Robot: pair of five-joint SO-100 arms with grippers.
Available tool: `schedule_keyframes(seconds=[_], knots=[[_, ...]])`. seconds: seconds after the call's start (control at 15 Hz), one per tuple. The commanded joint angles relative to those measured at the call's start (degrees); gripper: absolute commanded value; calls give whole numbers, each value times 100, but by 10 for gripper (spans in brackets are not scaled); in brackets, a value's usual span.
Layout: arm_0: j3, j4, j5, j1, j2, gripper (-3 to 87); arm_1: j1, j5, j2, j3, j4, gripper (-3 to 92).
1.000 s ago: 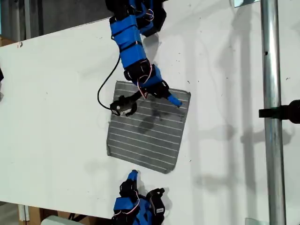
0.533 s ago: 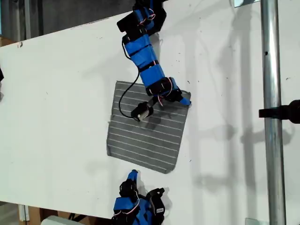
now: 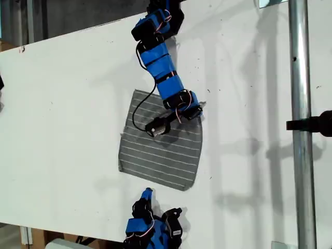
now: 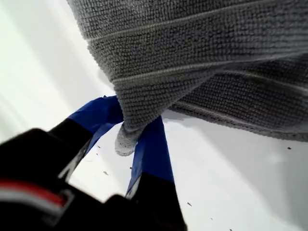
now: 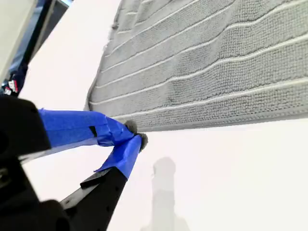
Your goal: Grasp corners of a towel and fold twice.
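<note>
White tabletop (image 3: 67,104) carries one grey striped towel (image 3: 161,150) lying mid-table, nearer the near edge. First fold appears to be starting: my first gripper (image 4: 132,132) is pinching one towel corner (image 4: 126,140) and lifting it off the surface. My second gripper (image 5: 130,139), just off the towel's near edge, is pressed together on nothing visible. Next move probably calls for opening my second gripper and grasping the towel with it. Count: one towel, two grippers.
</note>
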Motion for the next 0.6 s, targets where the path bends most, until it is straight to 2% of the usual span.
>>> schedule_keyframes(seconds=[0.0, 0.13, 0.2, 0.33, 0.53], knots=[[-35, -88, -220, 26, 18, -27, 70, -35, 88, -9, -97, -2], [-668, -598, -167, 677, 18, -29, 88, -70, 88, 18, -193, -2], [-1292, -782, 272, 835, -9, -29, 88, -97, 88, 18, -237, -2], [-2786, -650, 826, 967, -1143, -29, 123, -114, 88, 44, -290, -2], [-4904, -352, 1784, 1688, -4245, -29, 176, -158, 141, 53, -334, -2]])
